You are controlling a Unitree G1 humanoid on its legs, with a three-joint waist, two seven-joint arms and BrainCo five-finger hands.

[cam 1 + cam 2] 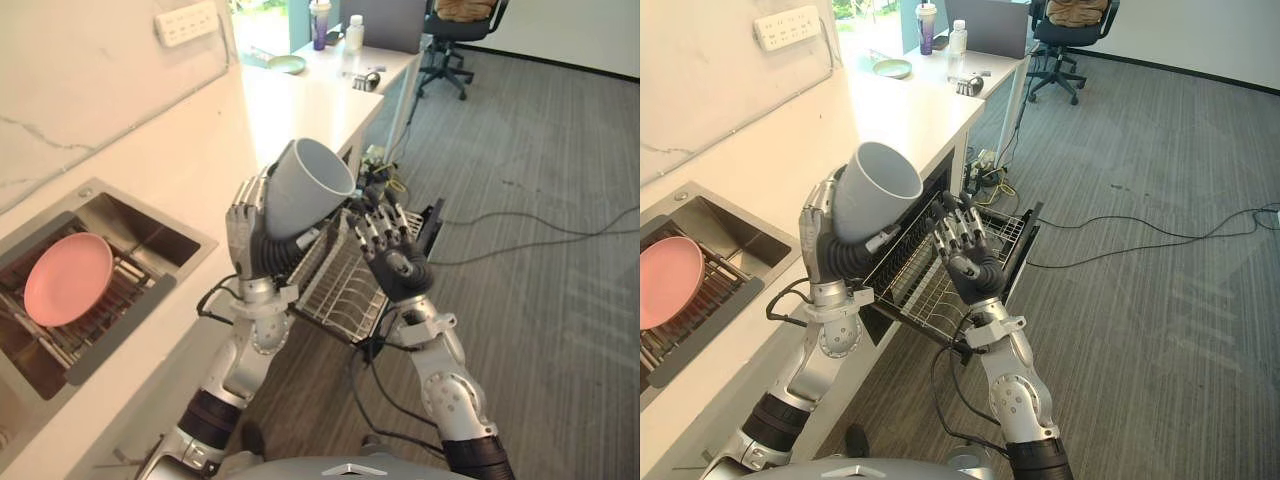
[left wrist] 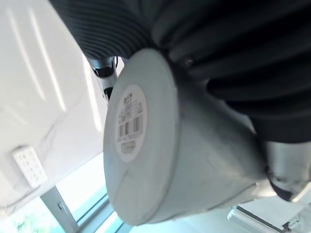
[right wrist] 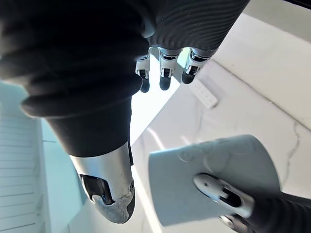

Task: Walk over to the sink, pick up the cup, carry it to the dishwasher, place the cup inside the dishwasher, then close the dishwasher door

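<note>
And here's the left hand [image 1: 250, 238] up at chest height, fingers and thumb wrapped firmly round the lower body of the grey cup [image 1: 306, 188]: a solid hold, no gap to speak of. The cup is tilted, its open mouth angled up and away from the robot, its base tucked into the palm. From the left wrist view the flat base faces the camera, with a white label [image 2: 127, 121] stuck in its middle. The cup hangs in the air above the near left edge of the dishwasher rack [image 1: 338, 285], a white wire basket pulled out from under the counter [image 1: 290, 105], and it touches neither. Just beside the cup, on its right, the right hand [image 1: 396, 256] is raised with its fingers straight and spread, pointing upward; it has nothing in it and stands a little apart from the cup. The right wrist view has the cup's side across from that open hand. Over on the left, the sink [image 1: 150, 235] is set into the counter, with a pink plate [image 1: 68, 278] resting on the rack inside it. Farther along, a green plate [image 1: 286, 64] sits on the counter's far end, a white power strip [image 1: 187, 22] is on the wall above, and an office chair [image 1: 455, 35] stands on the carpet beyond.
</note>
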